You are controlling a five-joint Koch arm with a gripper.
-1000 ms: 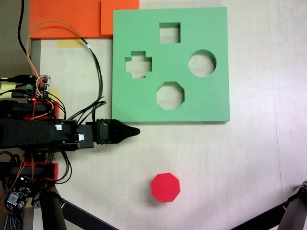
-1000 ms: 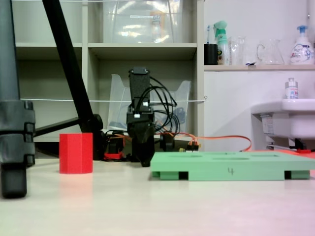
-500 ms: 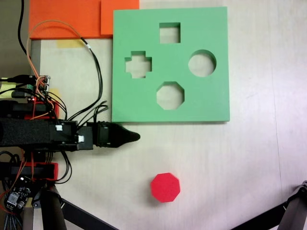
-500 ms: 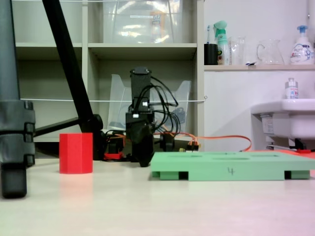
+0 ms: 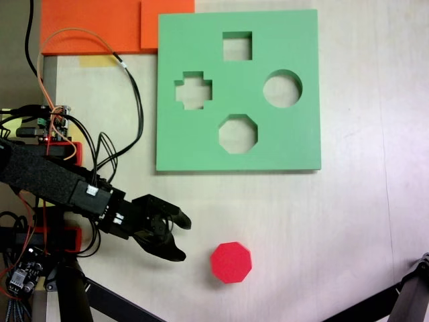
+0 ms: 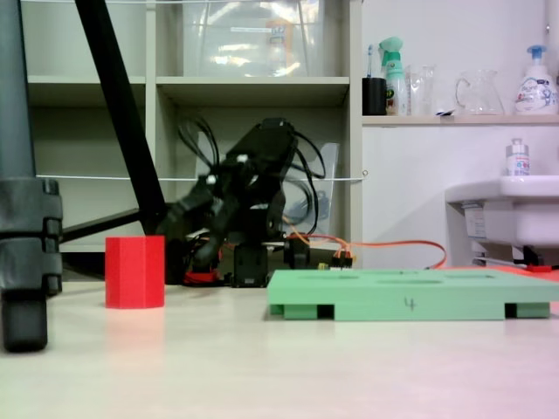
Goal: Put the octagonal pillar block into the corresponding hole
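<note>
Red block out, hole empty.
The octagonal pillar block [image 5: 231,262] stands upright on the table, seemingly untouched, well apart from the green board's eight-sided corresponding hole [image 5: 238,134].

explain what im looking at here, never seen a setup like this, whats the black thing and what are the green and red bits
The black thing is a small hobby robot arm, and its tip is a pincer that grabs things. In the fixed view from above, its two jaws stand apart, so it is open and holds nothing. The other fixed view is taken from low on the table, looking sideways, and there the arm shows blurred.

On the table lies a green foam board with four cutouts: square, cross, round and the eight-sided hole. The red piece is an octagonal block standing alone on the table, below the board in the view from above and to its left in the low view. The pincer is near the block but not touching it. The block is meant to go into the eight-sided hole.
</note>
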